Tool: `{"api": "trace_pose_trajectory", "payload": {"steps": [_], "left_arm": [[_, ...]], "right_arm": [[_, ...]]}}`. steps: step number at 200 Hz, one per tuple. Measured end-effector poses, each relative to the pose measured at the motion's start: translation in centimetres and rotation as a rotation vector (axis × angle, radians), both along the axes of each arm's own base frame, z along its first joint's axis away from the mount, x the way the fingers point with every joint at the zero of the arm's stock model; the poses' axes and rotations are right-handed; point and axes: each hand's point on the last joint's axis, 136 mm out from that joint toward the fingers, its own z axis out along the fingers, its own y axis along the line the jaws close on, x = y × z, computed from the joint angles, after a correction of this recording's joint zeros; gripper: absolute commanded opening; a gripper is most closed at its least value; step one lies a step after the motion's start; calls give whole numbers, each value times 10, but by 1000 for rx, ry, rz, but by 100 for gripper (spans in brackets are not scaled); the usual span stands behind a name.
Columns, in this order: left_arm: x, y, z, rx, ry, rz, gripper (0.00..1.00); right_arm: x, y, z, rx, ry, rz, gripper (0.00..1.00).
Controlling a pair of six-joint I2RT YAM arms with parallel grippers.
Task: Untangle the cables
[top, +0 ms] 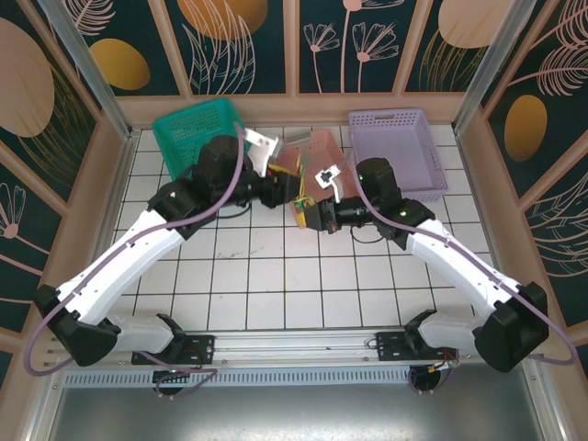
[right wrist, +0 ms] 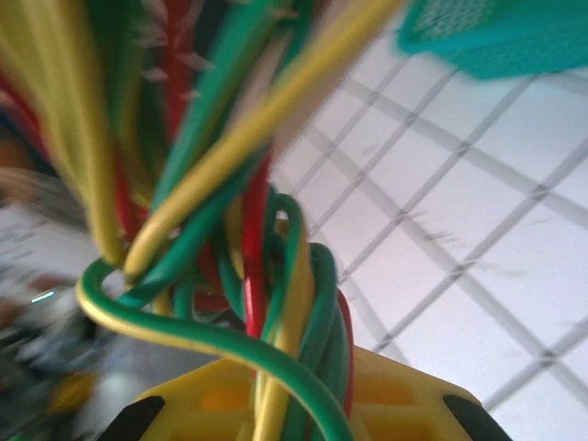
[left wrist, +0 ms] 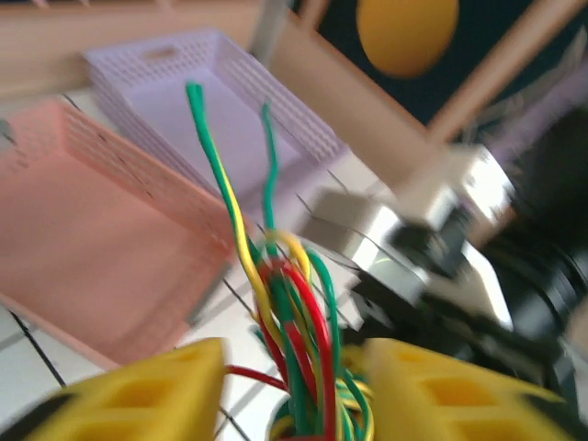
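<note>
**Where the two pincers meet, the cables bridge the gap**

While both arms converge over the counter (top: pixel 257 276), the left pincer (top: pixel 281 192) (left wrist: pixel 294 397) is open at the cables (top: pixel 302 208) (left wrist: pixel 292 312) (right wrist: pixel 248 230), on the left. The tangled bundle lies on a short front-to-back axis, just in front of the pink basket (top: pixel 326 147). The right pincer (top: pixel 313 215) (right wrist: pixel 294 409) is clamped on the opposite side, so both arms are equally near and drawing apart along that axis looks apt once both hold the cables.

Overhead view; wrist views near cables (left wrist: pixel 296 349)
</note>
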Motion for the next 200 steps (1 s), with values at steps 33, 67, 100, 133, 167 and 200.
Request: {"api": "trace_pose_trajectory", "payload": {"steps": [33,67,100,133,167,200], "left_arm": [[30,4,29,-167,163,205,82],[27,11,25,-317,407,348,87],[22,9,1,-402,603,429,97],[14,1,-15,-464,716,461,99],[10,-8,-33,-544,804,478,99],[14,-13,-23,-609,815,478,98]], "right_arm": [[37,-31,2,-250,-359,-315,0],[74,-67,8,-526,-793,-560,0],[105,-94,16,-800,-1092,-692,0],[111,-97,35,-946,-1288,-734,0],[97,-81,45,-995,-1422,-684,0],[92,-71,43,-1025,-1484,-641,0]]}}
